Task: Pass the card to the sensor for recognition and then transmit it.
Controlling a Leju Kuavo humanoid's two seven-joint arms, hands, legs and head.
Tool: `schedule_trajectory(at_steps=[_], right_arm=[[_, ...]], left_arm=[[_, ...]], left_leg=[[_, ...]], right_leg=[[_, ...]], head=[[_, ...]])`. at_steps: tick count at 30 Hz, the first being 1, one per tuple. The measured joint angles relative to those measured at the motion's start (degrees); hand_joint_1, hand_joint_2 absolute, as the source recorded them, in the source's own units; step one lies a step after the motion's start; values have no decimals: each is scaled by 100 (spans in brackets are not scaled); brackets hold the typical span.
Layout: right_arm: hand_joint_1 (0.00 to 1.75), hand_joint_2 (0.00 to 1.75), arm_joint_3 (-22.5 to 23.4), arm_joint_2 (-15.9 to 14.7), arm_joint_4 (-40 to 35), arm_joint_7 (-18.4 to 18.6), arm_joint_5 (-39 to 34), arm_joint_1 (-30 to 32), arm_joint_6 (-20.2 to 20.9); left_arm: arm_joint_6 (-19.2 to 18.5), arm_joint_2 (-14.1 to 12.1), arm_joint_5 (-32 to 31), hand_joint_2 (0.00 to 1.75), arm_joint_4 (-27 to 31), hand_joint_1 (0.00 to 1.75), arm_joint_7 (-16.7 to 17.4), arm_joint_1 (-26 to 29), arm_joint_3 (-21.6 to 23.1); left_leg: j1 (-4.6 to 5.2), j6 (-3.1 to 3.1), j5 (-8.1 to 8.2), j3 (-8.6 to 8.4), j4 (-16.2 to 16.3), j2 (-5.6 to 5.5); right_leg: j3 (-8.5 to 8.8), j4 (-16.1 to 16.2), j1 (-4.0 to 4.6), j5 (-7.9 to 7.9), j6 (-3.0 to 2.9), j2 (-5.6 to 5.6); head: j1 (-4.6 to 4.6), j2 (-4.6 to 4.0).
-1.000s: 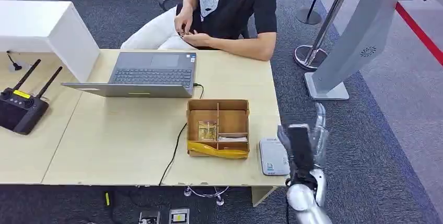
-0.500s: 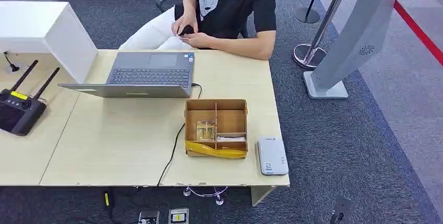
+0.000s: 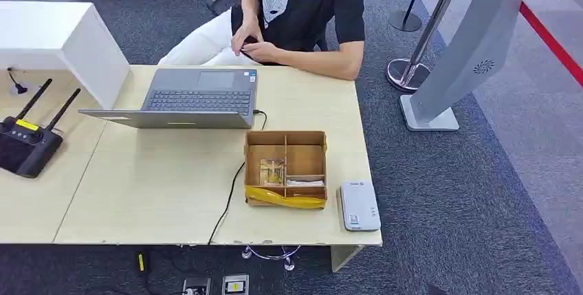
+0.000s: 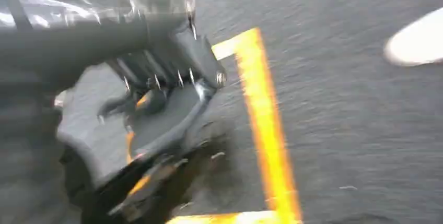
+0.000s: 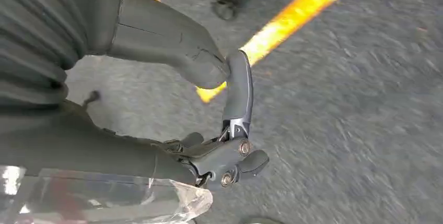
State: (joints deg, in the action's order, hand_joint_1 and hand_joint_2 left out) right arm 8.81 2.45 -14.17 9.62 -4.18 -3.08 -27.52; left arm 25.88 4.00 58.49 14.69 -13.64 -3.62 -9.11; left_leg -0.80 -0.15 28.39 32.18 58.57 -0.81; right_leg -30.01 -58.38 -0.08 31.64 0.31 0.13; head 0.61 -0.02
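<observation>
Since the frame a second ago, the right arm has dropped below the head view. The sensor (image 3: pixel 359 205) lies near-right on the table (image 3: pixel 137 185), long axis near-far, beside the wooden tray (image 3: pixel 286 168); no card discernible. Left wrist view: left hand (image 4: pixel 136 125) blurred, state indeterminate. Right wrist view: right hand (image 5: pixel 219 130), fingers curled in, empty.

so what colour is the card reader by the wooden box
White, maybe pale grey: the card reader shows best in the head view.
</observation>
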Motion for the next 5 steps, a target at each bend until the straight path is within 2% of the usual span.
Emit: schedule_trajectory(at_steps=[1, 2, 5], right_arm=[[175, 175, -4, 18, 20, -41, 74, -3, 144], [0, 175, -15, 24, 33, -129, 136, -3, 260], [0, 175, -44, 53, 66, -413, 156, 6, 470]], left_arm=[[0, 61, 30, 175, -162, 175, 99, -14, -41], [0, 120, 63, 175, -326, 0, 108, -19, -90], [0, 267, 105, 175, -647, 0, -56, -1, -208]], left_leg=[[0, 0, 0, 0, 0, 0], [0, 0, 0, -1, 0, 0], [4, 1, 1, -1, 0, 0]], right_leg=[[1, 0, 0, 0, 0, 0], [1, 0, 0, 0, 0, 0], [-2, 1, -4, 0, 0, 1]], head=[[-2, 0], [2, 0], [-2, 0]])
